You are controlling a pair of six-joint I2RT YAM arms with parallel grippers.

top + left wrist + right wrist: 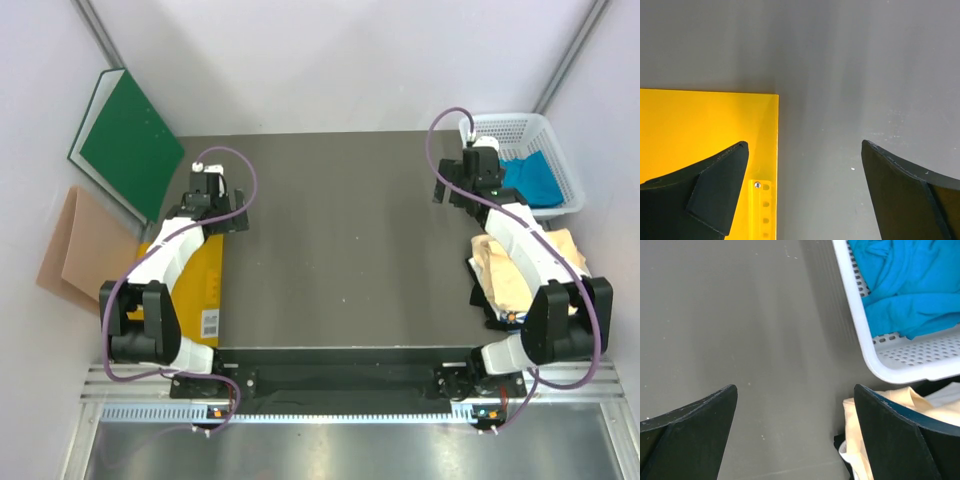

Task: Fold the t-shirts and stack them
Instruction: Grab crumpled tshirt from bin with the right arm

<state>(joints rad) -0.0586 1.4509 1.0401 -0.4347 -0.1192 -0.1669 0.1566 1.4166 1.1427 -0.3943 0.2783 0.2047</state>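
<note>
At the top external view, a dark grey flat table (340, 240) is seen w/ both arms reaching over it. The left gripper (207, 178) is held over the far-left part, just beside the far end of a flat yellow envelope with a barcode (195, 290). The right gripper (480, 152) is held at the far right, just beside a white perforated plastic basket (512, 127). A bright teal-blue cloth t-shirt (528, 180) is crumpled inside this basket. A pale cream-tan cloth t-shirt (498, 272) is bunched at the right table edge, partly covered by the right arm. A green flat board (130, 145) & a stiff tan-pink paper sheet (75, 250) are seen at the left wall, off the table.

At the left wrist view, the two black fingers (715, 190) are spread wide apart & nothing is held btw. them; one is over the envelope edge, the other over bare table.

At the right wrist view, the fingers (695, 425) are also spread wide, nothing gripped. The teal-blue t-shirt is seen in the basket at upper right; the cream-tan t-shirt lies just below the basket wall, nr the right finger.
</note>
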